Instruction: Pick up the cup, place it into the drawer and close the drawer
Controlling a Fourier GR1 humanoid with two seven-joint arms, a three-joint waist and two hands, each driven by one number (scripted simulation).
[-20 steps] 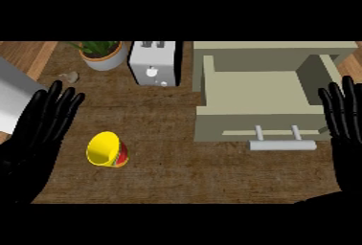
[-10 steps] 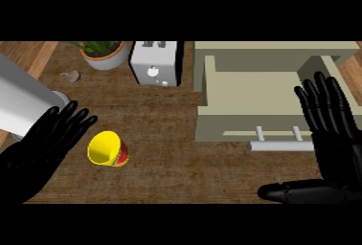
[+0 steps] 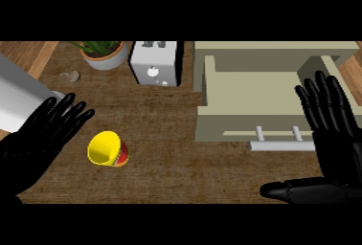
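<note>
A yellow cup (image 3: 107, 149) with a red and green band lies on its side on the wooden counter (image 3: 184, 162), left of centre. My left hand (image 3: 39, 141) is open just left of the cup, fingers straight and spread, not touching it. The beige drawer (image 3: 258, 103) stands pulled open at the right, its silver handle (image 3: 283, 143) facing me. My right hand (image 3: 332, 129) is open over the drawer's right side, fingers straight up, thumb stretched left along the lower edge.
A white toaster (image 3: 155, 64) stands at the back, with a potted plant (image 3: 102, 52) to its left. A small pale object (image 3: 69, 75) lies near the plant. My black left forearm (image 3: 17, 98) crosses the left edge.
My left hand has moved right, closer to the cup. The right hand has come in from the right edge to above the drawer, its thumb now showing.
</note>
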